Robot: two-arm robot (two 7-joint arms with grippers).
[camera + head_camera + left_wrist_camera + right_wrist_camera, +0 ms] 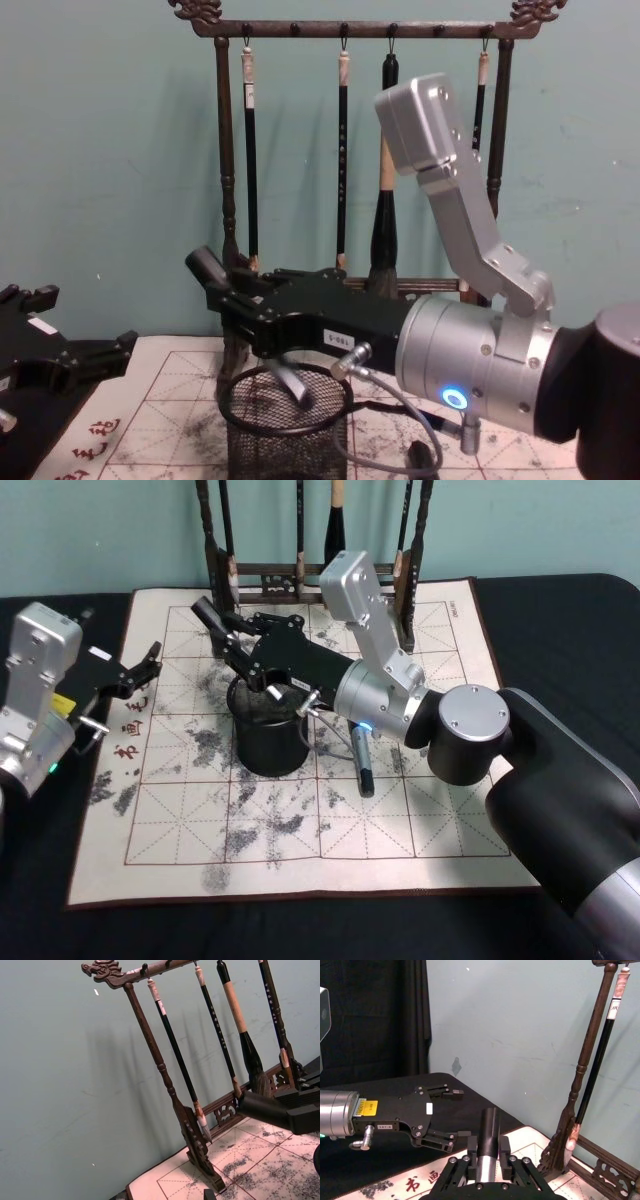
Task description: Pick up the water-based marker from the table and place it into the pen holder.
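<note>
The pen holder (pixel 265 752) is a black mesh cup standing on the inked calligraphy mat; the chest view shows its mesh wall (pixel 268 447) from the side. My right gripper (pixel 228 637) hovers just above it, shut on the water-based marker (pixel 210 615), a dark marker held tilted. Its black cap points up and away, and its grey lower end (pixel 292 382) dips into the holder's mouth. The right wrist view shows the marker (pixel 488 1132) clamped between my right gripper's (pixel 488 1149) fingers. My left gripper (pixel 148 667) rests open at the mat's left edge, well clear of the cup.
A tall dark wooden rack (pixel 300 575) of hanging brushes (pixel 385 230) stands right behind the holder. A grey-blue pen-like object (pixel 362 762) lies on the mat (pixel 420 820) right of the cup. Black cloth surrounds the mat.
</note>
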